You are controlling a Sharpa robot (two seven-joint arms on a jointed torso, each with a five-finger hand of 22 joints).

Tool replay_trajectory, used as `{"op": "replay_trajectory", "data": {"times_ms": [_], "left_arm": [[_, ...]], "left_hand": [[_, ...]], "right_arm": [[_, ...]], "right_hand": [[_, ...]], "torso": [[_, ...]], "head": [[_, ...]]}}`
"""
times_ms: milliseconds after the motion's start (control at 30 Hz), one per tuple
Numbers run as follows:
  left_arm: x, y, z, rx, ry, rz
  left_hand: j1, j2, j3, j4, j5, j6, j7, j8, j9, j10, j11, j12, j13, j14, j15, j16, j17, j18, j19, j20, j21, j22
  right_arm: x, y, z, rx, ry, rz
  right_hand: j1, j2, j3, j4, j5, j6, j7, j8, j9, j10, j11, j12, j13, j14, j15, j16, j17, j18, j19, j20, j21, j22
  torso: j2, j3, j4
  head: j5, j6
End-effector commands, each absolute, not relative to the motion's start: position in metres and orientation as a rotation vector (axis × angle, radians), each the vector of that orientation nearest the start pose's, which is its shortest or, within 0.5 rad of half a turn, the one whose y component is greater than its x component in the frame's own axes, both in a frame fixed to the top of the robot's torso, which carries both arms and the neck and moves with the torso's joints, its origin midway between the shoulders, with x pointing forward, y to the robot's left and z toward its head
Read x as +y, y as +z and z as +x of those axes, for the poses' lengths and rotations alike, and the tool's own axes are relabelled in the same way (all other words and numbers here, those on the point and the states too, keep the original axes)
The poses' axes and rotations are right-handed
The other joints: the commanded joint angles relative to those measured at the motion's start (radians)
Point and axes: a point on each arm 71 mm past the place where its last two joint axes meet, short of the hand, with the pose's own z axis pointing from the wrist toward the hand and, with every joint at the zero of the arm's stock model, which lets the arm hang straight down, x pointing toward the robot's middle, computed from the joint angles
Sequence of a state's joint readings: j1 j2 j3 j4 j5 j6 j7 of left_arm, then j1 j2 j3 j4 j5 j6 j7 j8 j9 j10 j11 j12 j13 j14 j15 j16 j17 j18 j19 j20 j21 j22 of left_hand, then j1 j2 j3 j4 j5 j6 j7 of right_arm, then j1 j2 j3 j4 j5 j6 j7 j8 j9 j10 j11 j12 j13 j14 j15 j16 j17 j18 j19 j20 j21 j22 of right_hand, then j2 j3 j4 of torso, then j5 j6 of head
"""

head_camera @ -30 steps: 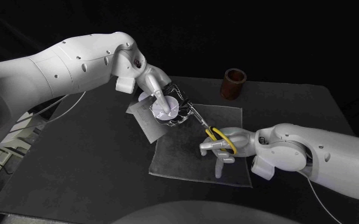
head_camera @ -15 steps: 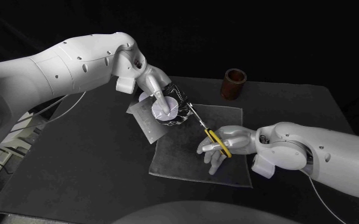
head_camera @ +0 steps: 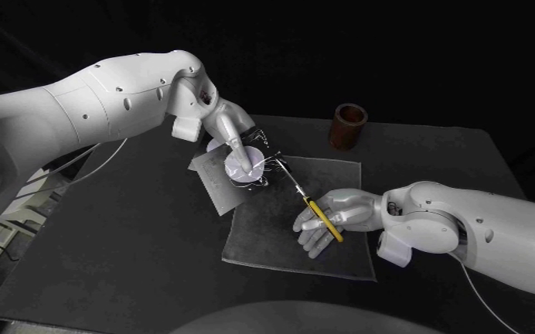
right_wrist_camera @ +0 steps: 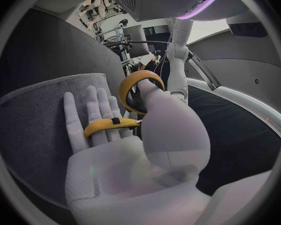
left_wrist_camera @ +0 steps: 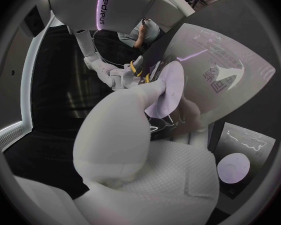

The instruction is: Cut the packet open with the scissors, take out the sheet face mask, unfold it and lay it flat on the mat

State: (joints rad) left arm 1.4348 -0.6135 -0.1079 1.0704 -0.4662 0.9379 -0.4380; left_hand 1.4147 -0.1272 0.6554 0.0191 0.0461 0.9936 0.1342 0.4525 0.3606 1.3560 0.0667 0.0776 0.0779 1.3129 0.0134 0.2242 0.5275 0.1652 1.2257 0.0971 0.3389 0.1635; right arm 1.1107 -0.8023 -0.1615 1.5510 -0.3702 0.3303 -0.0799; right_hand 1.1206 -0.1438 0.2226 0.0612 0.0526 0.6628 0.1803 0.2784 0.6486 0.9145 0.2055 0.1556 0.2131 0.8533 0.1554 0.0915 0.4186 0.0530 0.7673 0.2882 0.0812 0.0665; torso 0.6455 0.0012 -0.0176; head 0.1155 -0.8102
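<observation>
Though printed in pale glyphs and line drawings across the silvery packet (left_wrist_camera: 225, 65), cannot be read in the left wrist view. Reads "sharpa" lengthwise on the white arm shell (left_wrist_camera: 103, 7) beyond it.

Clamped on that packet: the left robot hand (head_camera: 237, 150), fingers closed over its far end and hiding that edge in the head view. Held tilted over the far left corner of the dark grey mat (head_camera: 279, 249), near end trailing off to the mat's left; cannot tell whether touching the bench (head_camera: 123, 241).

Closed on the scissors (head_camera: 318, 214): the right robot hand (head_camera: 343, 212), over the right half of the mat, thumb through one yellow loop, the other yellow loop across its outstretched fingers. Blades slanting far and left toward the packet, tips just beside the left robot hand's fingers; cannot tell whether biting the foil, nor whether apart or together.

Standing upright on the bench, beyond the mat's far right corner and well apart from both robot hands: a brown cylinder-shaped cup (head_camera: 349, 125).

By count: two packets, one pair of scissors with two yellow loops, one mat, one brown cup, two robot hands.
</observation>
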Motion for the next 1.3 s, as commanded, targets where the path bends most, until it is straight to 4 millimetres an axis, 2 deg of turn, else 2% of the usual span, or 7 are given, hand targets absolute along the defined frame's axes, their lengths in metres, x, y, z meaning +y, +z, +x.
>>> {"op": "replay_trajectory", "data": {"times_ms": [33,167,267,633,733,933,1300], "left_arm": [[0.2022,-0.16,0.5308,2.912,-0.935,-0.044],[0.2018,-0.1601,0.5308,2.913,-0.933,-0.04],[0.2017,-0.1601,0.5308,2.914,-0.932,-0.039],[0.2017,-0.1602,0.5304,2.917,-0.93,-0.035],[0.2028,-0.1602,0.5305,2.916,-0.929,-0.039],[0.2011,-0.1602,0.5297,2.92,-0.93,-0.029],[0.1973,-0.1603,0.528,2.926,-0.929,-0.008]], "left_hand": [[0.0,0.007,0.007,-0.002,0.004,0.003,0.002,0.003,0.021,0.01,0.0,0.006,0.0,0.004,-0.005,-0.004,0.001,0.015,-0.001,-0.003,0.005,0.001],[0.0,0.007,0.007,-0.002,0.004,0.003,0.002,0.003,0.021,0.01,0.0,0.006,0.0,0.004,-0.005,-0.004,0.001,0.015,-0.001,-0.003,0.005,0.001],[0.0,0.007,0.007,-0.002,0.004,0.003,0.002,0.003,0.021,0.01,0.0,0.006,0.0,0.004,-0.005,-0.004,0.001,0.015,-0.001,-0.003,0.005,0.001],[-0.001,0.007,0.009,-0.002,0.004,0.002,0.003,0.004,0.023,0.01,0.0,0.006,0.0,0.005,-0.005,-0.004,0.002,0.015,-0.001,-0.003,0.005,0.001],[-0.001,0.007,0.009,-0.002,0.004,0.002,0.003,0.004,0.023,0.01,0.0,0.006,0.0,0.005,-0.005,-0.004,0.002,0.015,-0.001,-0.003,0.005,0.001],[-0.001,0.007,0.009,-0.002,0.004,0.002,0.003,0.004,0.023,0.01,0.0,0.006,0.0,0.005,-0.005,-0.004,0.002,0.015,-0.001,-0.003,0.005,0.001],[-0.001,0.007,0.009,-0.002,0.004,0.002,0.003,0.004,0.023,0.01,0.0,0.006,0.0,0.005,-0.005,-0.004,0.002,0.015,-0.001,-0.003,0.005,0.001]], "right_arm": [[-0.1519,-0.2821,0.3983,2.598,1.544,0.593],[-0.1514,-0.2816,0.3974,2.608,1.552,0.582],[-0.1509,-0.2815,0.3968,2.616,1.555,0.576],[-0.155,-0.2814,0.3999,2.599,1.559,0.61],[-0.1583,-0.2818,0.4014,2.595,1.555,0.622],[-0.1573,-0.2823,0.4019,2.603,1.553,0.624],[-0.1536,-0.282,0.4062,2.575,1.556,0.65]], "right_hand": [[0.009,0.004,-0.018,0.002,-0.003,-0.007,0.065,0.009,-0.001,-0.012,0.003,0.006,-0.012,-0.051,0.038,-0.009,-0.013,0.109,-0.031,0.002,-0.013,-0.002],[0.013,0.009,-0.034,0.001,-0.003,-0.012,0.069,0.013,-0.003,-0.022,0.007,0.007,-0.024,-0.06,0.042,-0.013,-0.025,0.105,-0.066,0.002,-0.018,-0.003],[0.019,0.018,-0.058,0.002,-0.004,-0.02,0.072,0.017,-0.007,-0.038,0.012,0.009,-0.041,-0.078,0.049,-0.019,-0.043,0.098,-0.132,0.002,-0.024,-0.007],[0.024,0.029,-0.079,0.004,-0.003,-0.015,0.08,0.03,-0.006,-0.044,0.014,0.016,-0.053,-0.085,0.052,-0.019,-0.056,0.095,-0.156,0.002,-0.024,-0.008],[0.028,0.033,-0.084,0.003,-0.003,-0.016,0.081,0.033,-0.006,-0.048,0.016,0.017,-0.057,-0.09,0.053,-0.019,-0.061,0.093,-0.165,0.002,-0.024,-0.008],[0.034,0.041,-0.115,0.004,-0.003,-0.028,0.088,0.043,-0.008,-0.067,0.022,0.022,-0.074,-0.111,0.061,-0.021,-0.08,0.086,-0.204,0.003,-0.026,-0.01],[0.038,0.054,-0.134,0.009,-0.003,-0.025,0.091,0.06,-0.006,-0.066,0.023,0.035,-0.082,-0.108,0.06,-0.013,-0.088,0.086,-0.207,0.003,-0.024,-0.009]], "torso": [[0.0,-0.0001,-0.0004],[0.0,-0.0001,0.0002],[0.001,0.0002,0.0004],[0.0,-0.0003,0.0019],[0.0,0.0004,-0.0011],[0.0,0.0004,0.0009],[0.001,-0.0004,0.0015]], "head": [[0.001,0.002],[0.003,0.002],[0.003,0.001],[0.002,0.004],[0.005,0.007],[0.005,0.002],[0.005,0.002]]}}
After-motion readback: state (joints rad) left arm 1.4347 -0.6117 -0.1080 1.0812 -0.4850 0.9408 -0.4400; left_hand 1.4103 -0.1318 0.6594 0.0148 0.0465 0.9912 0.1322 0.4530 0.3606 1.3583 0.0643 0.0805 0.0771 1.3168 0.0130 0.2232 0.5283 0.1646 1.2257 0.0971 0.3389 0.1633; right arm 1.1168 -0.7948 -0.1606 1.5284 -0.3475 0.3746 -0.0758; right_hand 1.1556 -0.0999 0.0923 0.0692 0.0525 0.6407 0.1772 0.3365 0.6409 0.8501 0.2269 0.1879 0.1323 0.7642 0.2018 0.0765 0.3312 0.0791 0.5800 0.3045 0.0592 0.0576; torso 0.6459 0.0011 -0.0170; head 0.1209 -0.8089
